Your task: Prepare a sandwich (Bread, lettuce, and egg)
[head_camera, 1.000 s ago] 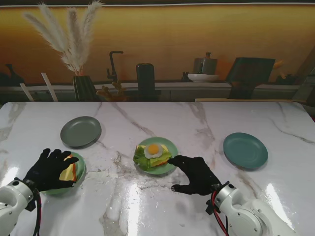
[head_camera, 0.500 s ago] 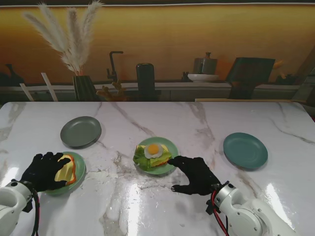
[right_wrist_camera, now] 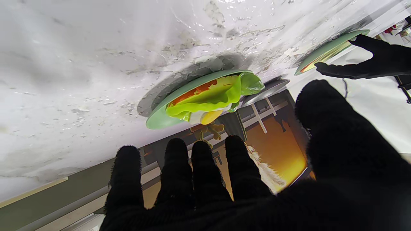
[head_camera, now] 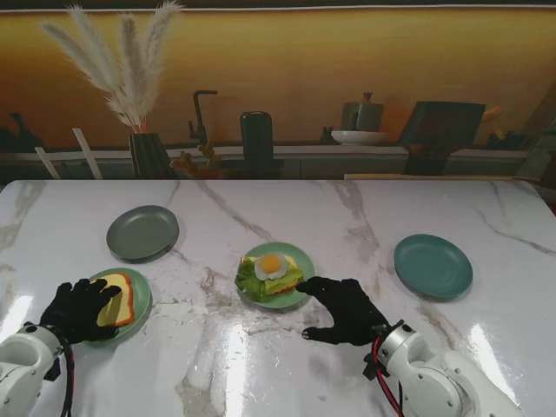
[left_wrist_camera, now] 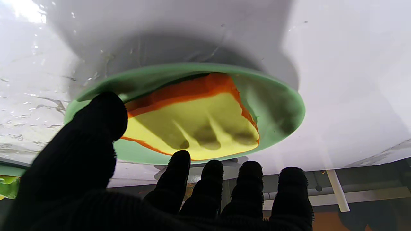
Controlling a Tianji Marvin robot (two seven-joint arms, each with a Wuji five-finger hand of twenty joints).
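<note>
on the round light-green plate point(head_camera: 303, 294) at the middle of the white marble table point(head_camera: 365, 217) we had a stack already built: a slice of bread at the bottom, a ruffled green lettuce leaf point(head_camera: 249, 281) over it, and a fried egg with a yellow yolk point(head_camera: 271, 263) on top. judging by that, three layers were done and only the closing slice was left.

that second slice of toy bread, yellow with an orange crust point(head_camera: 116, 301), lay flat on another light-green plate point(head_camera: 139, 314) at about nine o'clock from the stack. our black-gloved left hand point(head_camera: 76, 309) sat at the near-left edge of that plate with its fingers spread and unclenched, holding nothing; in the left wrist view the fingertips point(left_wrist_camera: 179, 160) showed just short of the bread, with their shadows across it, and we could not tell whether any of them touched it.

our black-gloved right hand point(head_camera: 343, 306) hovered open and empty above the table at about four o'clock from the centre plate, its fingers near the rim.

a grey plate point(head_camera: 142, 232) at ten o'clock and a teal plate point(head_camera: 433, 265) at three o'clock lay bare, well apart from the stack. we judged the remaining work to be grasping the slice, carrying it across and setting it on the egg.
</note>
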